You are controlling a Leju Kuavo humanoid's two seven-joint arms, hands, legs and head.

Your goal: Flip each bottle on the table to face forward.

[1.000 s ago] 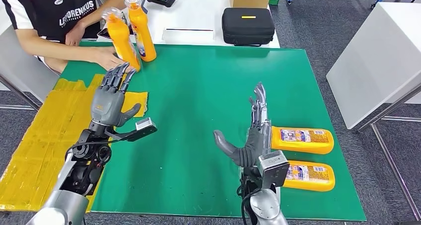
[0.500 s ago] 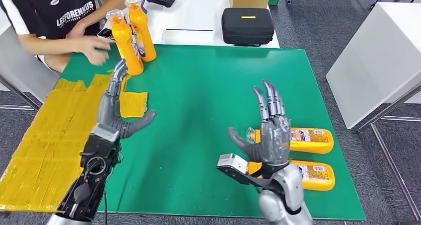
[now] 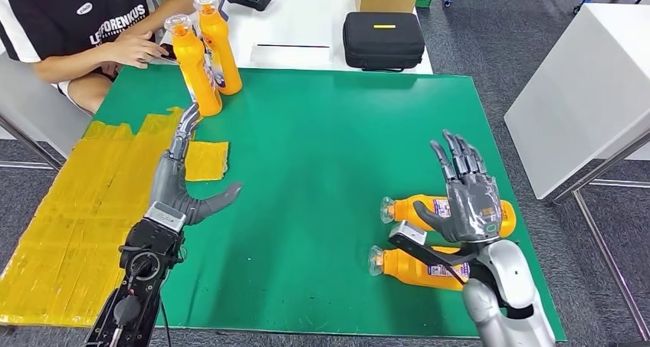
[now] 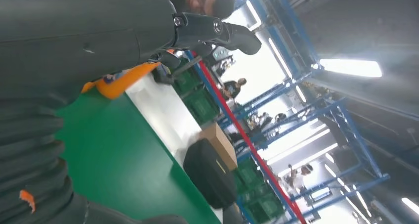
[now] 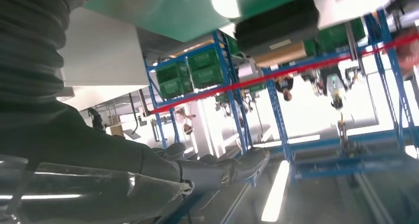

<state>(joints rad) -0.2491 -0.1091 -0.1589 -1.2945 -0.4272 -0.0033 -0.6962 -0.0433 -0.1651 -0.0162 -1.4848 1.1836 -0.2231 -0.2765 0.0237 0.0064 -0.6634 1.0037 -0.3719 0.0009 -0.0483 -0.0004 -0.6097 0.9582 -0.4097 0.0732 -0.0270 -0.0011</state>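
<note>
The right hand [image 3: 465,200] is held with fingers spread and empty above two orange bottles [image 3: 429,267] lying on the green mat [image 3: 322,148], and the left hand [image 3: 182,180], also spread and empty, points at two upright orange bottles [image 3: 207,52] near a person [image 3: 84,25].

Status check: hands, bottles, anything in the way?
Left hand open, empty. Right hand open above two lying bottles. Two bottles standing by person's hand.
</note>
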